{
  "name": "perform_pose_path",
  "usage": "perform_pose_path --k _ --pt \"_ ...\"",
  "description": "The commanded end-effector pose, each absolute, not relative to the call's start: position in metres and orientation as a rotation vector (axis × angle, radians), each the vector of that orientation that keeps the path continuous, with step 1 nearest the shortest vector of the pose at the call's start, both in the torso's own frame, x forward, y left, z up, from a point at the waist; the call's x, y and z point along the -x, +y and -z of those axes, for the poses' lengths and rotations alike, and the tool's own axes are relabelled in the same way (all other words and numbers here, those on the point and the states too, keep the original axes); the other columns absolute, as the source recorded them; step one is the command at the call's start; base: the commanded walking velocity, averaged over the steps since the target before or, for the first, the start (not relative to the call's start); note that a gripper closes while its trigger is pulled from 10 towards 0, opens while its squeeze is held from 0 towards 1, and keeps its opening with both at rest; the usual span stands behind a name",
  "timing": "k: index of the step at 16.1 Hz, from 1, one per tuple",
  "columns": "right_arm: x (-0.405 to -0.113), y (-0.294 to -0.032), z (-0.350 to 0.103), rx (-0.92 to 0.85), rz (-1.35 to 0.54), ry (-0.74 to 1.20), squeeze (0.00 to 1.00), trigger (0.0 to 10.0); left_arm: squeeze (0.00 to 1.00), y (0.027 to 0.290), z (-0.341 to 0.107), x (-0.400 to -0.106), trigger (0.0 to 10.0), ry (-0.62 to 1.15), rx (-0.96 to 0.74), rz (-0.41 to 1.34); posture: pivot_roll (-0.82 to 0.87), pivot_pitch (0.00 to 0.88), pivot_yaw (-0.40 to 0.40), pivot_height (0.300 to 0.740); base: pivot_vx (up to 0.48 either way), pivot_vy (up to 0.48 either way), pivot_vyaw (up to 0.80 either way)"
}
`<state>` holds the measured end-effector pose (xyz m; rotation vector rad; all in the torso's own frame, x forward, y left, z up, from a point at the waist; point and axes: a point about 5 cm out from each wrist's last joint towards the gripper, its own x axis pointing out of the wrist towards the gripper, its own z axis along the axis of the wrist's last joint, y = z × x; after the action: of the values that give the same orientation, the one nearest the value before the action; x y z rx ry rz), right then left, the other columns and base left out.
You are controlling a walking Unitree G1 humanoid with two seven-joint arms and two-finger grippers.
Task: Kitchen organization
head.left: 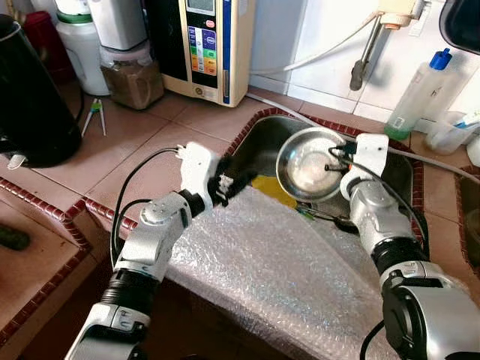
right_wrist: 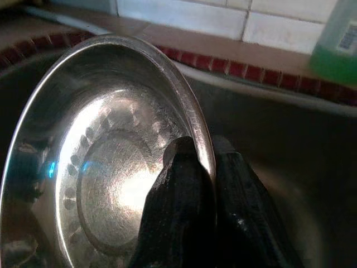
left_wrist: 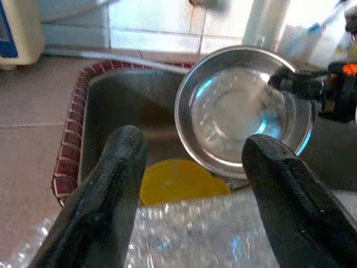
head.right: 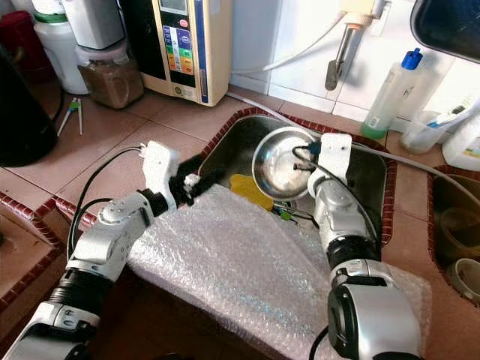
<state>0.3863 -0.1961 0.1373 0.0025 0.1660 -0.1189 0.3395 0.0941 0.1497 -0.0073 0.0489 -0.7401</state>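
Right tool (right_wrist: 203,167) pinches one steel bowl (head.left: 307,163) over the sink (head.left: 259,142); left tool (left_wrist: 192,162) hovers spread.

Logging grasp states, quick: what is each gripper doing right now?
Left gripper: open, holding nothing, poised at the sink's near edge.
Right gripper: shut on the rim of the steel bowl, held tilted over the sink.
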Motion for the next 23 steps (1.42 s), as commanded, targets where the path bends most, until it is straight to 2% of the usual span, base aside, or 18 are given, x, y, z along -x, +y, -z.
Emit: perform_pose_path --k 1,5,6,7,17,19,23 --pt "-0.382 -0.205 -0.128 0.02 0.145 0.2 0.0 0.0 1.0 0.093 -0.142 -0.337 10.0 0.082 -0.022 0.763 0.04 0.036 0.005 0.74 0.0 0.0 0.0" --pt "-0.376 -0.212 -0.113 -0.013 0.18 0.276 0.0 0.0 1.0 0.093 -0.14 -0.334 10.0 0.09 -0.045 0.783 0.04 0.039 0.003 0.74 0.0 0.0 0.0" --pt "-0.375 -0.213 -0.11 -0.007 0.184 0.298 0.0 0.9 1.0 0.093 -0.139 -0.333 10.0 0.094 -0.051 0.789 0.04 0.039 0.002 0.74 0.0 0.0 0.0" --pt "-0.374 -0.213 -0.107 -0.02 0.189 0.313 1.0 10.0 1.0 0.092 -0.137 -0.333 10.0 0.1 -0.063 0.794 0.04 0.039 0.001 0.74 0.0 0.0 0.0" --pt "-0.375 -0.207 -0.106 -0.166 0.164 0.303 1.0 10.0 1.0 0.092 -0.136 -0.334 10.0 0.105 -0.106 0.787 0.03 0.038 0.001 0.74 0.0 0.0 0.0" --pt "-0.377 -0.206 -0.112 -0.216 0.147 0.261 1.0 10.0 1.0 0.094 -0.138 -0.336 10.0 0.092 -0.105 0.749 0.04 0.038 0.001 0.74 0.0 0.0 0.0" --pt "-0.381 -0.199 -0.135 -0.141 0.0 0.079 1.0 10.0 1.0 0.112 -0.148 -0.344 10.0 0.025 -0.089 0.571 0.03 0.041 0.007 0.74 0.0 0.0 0.0"
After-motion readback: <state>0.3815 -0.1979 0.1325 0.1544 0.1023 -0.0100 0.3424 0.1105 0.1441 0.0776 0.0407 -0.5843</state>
